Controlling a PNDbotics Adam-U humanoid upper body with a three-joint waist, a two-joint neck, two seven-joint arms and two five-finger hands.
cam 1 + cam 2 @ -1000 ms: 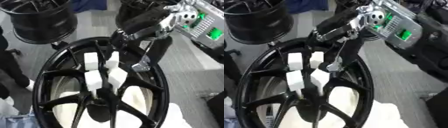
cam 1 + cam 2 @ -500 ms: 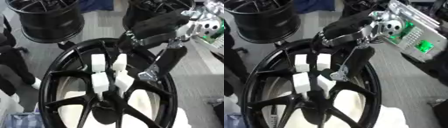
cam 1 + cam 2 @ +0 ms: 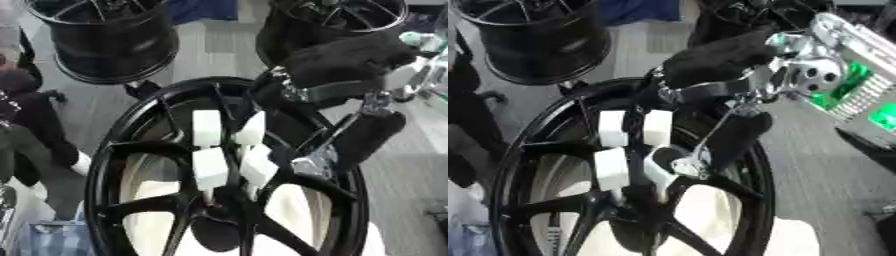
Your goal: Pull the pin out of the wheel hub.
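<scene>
A large glossy black spoked wheel hub (image 3: 131, 165) is lying flat and filling the lower middle of both views, over something white that is showing through the gaps between its spokes. Four white rectangular foam-like blocks (image 3: 206, 127) are sitting among the spokes just above the hub's centre, two farther from the camera and two nearer, close together.

The robot's right hand (image 3: 737, 137), black with silver joints, is reaching in from the upper right of the hub, and its fingers are crossing the hub's far rim. Its dark fingers (image 3: 372, 137) are pointing down over the right side of the hub, beside the white blocks. A small silvery metal piece (image 3: 315, 162) is showing at the fingertips, close to a spoke just right of the nearer blocks; it is the metal tip of the hand's own thumb.

Beyond the hub, two more black wheel rims (image 3: 105, 40) are standing on the grey floor (image 3: 214, 50), one to the upper left and one behind the arm.
</scene>
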